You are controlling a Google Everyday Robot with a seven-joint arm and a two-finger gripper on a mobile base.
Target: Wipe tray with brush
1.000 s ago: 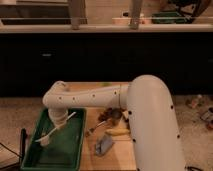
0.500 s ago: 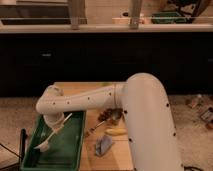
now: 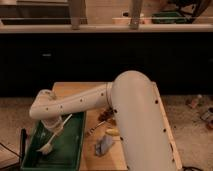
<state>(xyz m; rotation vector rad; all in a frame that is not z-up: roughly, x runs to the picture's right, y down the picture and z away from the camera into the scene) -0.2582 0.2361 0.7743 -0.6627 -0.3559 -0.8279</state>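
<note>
The green tray (image 3: pixel 70 150) lies at the left front of the wooden table. My white arm reaches from the right across to it. My gripper (image 3: pixel 52 125) hangs over the tray's left half and holds the brush (image 3: pixel 54 137) by its thin white handle. The brush slants down to the left, and its bristled head (image 3: pixel 45 148) rests on or just above the tray floor.
On the wooden table (image 3: pixel 95 90) right of the tray lie a grey metal utensil (image 3: pixel 97 128), a grey-blue crumpled item (image 3: pixel 105 145) and a small yellow piece (image 3: pixel 113 132). A dark counter front runs behind. A dark post (image 3: pixel 23 142) stands left of the tray.
My gripper and the brush have moved toward the tray's left side and a little nearer the front. The brush head has swept along the tray floor.
</note>
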